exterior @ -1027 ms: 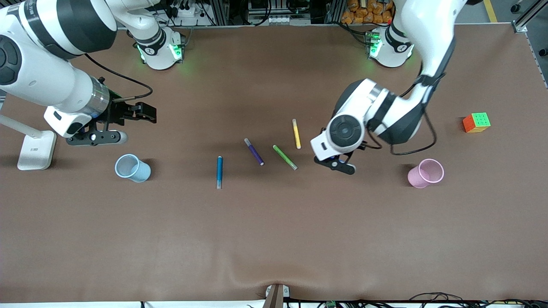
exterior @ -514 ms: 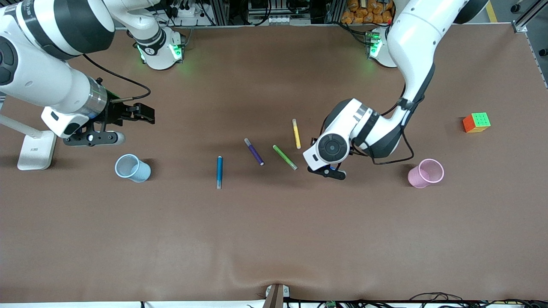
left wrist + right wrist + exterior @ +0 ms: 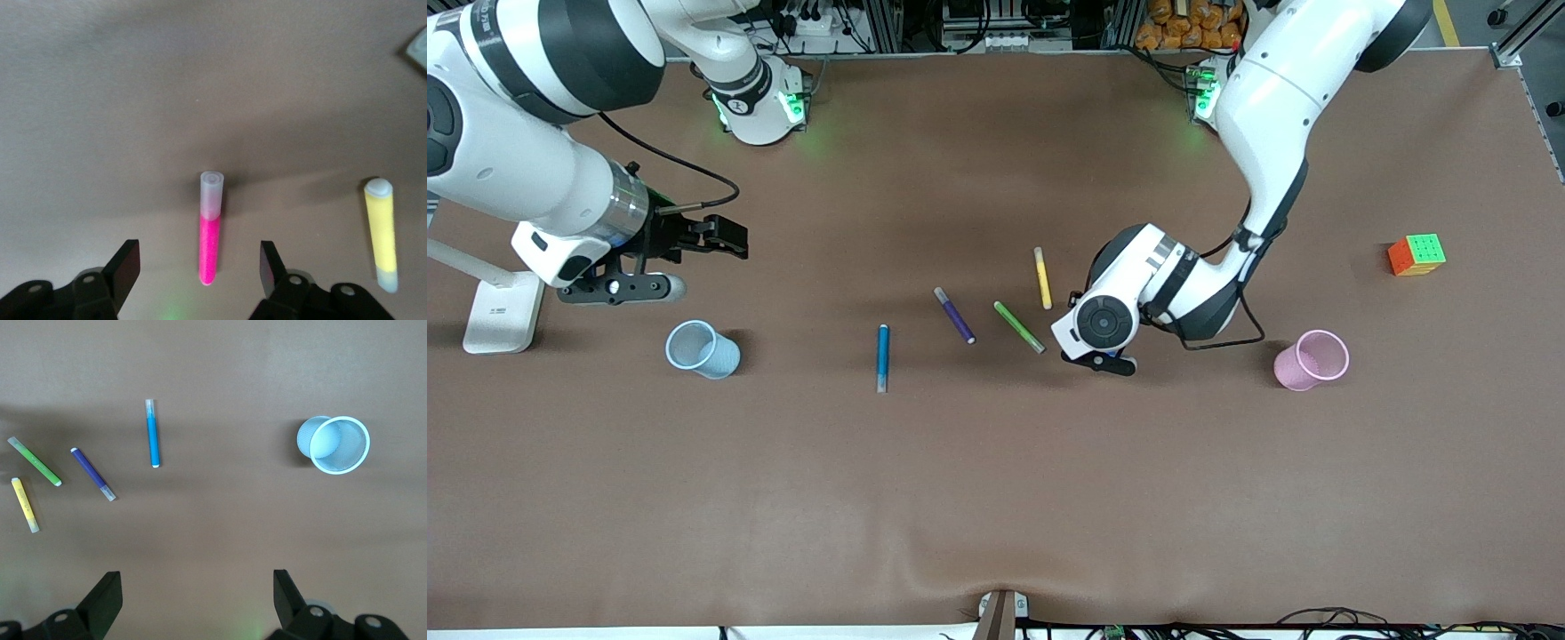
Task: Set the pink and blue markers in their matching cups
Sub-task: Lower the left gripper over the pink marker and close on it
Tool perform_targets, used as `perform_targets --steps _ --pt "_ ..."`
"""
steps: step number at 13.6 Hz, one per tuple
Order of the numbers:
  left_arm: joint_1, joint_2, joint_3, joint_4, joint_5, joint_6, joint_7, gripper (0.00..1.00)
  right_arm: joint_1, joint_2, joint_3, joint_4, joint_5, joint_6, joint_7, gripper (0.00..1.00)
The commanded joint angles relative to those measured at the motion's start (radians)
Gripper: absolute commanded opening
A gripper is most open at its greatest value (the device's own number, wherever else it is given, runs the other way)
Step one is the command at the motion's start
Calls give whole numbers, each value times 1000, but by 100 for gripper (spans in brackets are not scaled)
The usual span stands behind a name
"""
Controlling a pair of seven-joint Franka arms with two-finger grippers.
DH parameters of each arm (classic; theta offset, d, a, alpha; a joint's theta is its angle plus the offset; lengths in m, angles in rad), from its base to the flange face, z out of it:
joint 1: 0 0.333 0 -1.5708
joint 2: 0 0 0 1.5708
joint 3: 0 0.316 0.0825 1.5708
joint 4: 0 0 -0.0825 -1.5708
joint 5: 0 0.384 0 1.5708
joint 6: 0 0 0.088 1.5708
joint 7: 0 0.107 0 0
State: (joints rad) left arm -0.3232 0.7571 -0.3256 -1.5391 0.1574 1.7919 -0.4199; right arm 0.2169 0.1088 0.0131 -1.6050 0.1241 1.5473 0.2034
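Left gripper (image 3: 199, 267) hangs low beside the green pen (image 3: 1018, 326), jaws wide astride the pink marker (image 3: 210, 233), probably for grasping; right gripper (image 3: 197, 597) waits, jaws wide, above the blue cup (image 3: 702, 349).

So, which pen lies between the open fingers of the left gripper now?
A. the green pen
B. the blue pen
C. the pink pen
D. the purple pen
C: in the left wrist view the pink marker lies on the table straight between the open fingers of the left gripper, untouched, while in the front view the blue marker lies apart, toward the right arm's end.
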Motion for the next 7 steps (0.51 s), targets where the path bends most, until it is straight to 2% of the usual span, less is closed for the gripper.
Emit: perform_targets --steps 1,3,5,7 --pt "-16 19 8 8 36 9 -14 79 -4 -4 2 7 11 4 13 100" --pt "-22 37 8 8 54 9 -16 76 -5 -3 2 7 11 11 13 100" --pt "-20 48 8 10 57 24 3 64 -5 -3 2 7 11 19 13 100" --pt "-20 70 7 10 79 87 22 57 4 17 2 5 11 33 14 100"
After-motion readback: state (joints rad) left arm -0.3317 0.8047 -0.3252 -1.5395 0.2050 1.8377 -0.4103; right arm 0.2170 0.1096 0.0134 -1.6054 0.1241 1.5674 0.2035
